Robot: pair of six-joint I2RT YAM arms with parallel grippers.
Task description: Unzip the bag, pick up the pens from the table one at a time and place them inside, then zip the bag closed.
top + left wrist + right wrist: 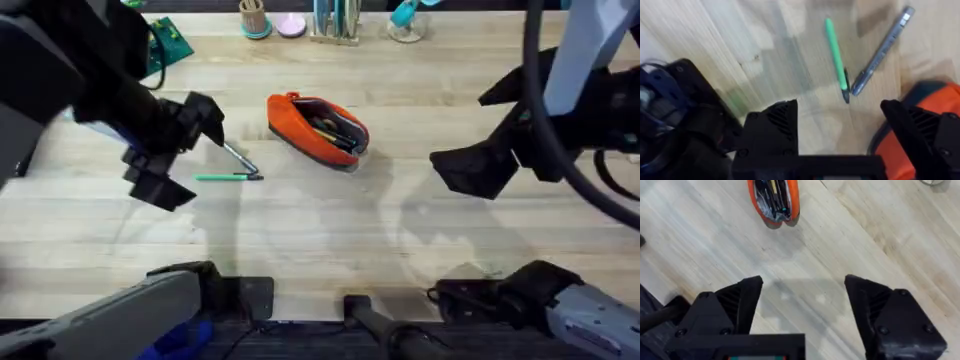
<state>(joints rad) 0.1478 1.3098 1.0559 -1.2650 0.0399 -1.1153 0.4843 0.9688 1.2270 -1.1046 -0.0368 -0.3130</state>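
2 black grippers w/ fingers spread wide, nothing held: left gripper [840,137] hangs just above the bright green stick pen [835,54] & silver-grey stick pen [882,51], whose tips nearly meet in a V on the pale plank wooden table [330,230]. Right gripper [804,310] hovers over bare wood, apart from the small orange fabric pouch [318,129], unzipped at table centre, dark contents visible. No legible writing.

I see pale plank tabletop [330,230]; cup holders [254,20] and rack [335,22] along far edge.
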